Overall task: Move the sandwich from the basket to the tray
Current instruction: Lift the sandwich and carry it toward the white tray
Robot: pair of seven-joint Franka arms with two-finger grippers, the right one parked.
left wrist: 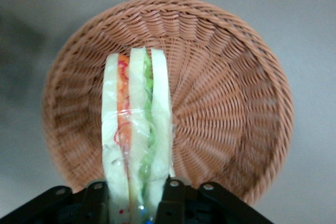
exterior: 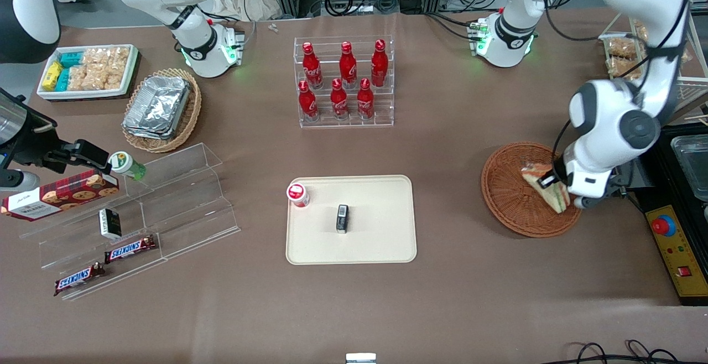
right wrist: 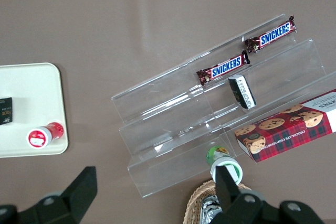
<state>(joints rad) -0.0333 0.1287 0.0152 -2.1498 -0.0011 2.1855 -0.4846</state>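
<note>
The sandwich (exterior: 545,186) is a pale wedge with red and green filling, and my left gripper (exterior: 571,201) is shut on its wide end. In the left wrist view the sandwich (left wrist: 136,129) stands edge-on between the two black fingers (left wrist: 170,199), which press on its outer bread slices. The round reddish-brown basket (exterior: 506,187) lies under it, with the whole basket (left wrist: 226,98) in the wrist view and nothing else in it. The cream tray (exterior: 387,242) lies on the table toward the parked arm's end from the basket; the tray (right wrist: 31,93) also shows in the right wrist view.
On the tray stand a red-capped small bottle (exterior: 297,194) and a small dark box (exterior: 342,218). A clear rack of red bottles (exterior: 345,82) stands farther from the camera than the tray. A yellow control box with a red button (exterior: 664,225) sits beside the basket at the table's edge.
</note>
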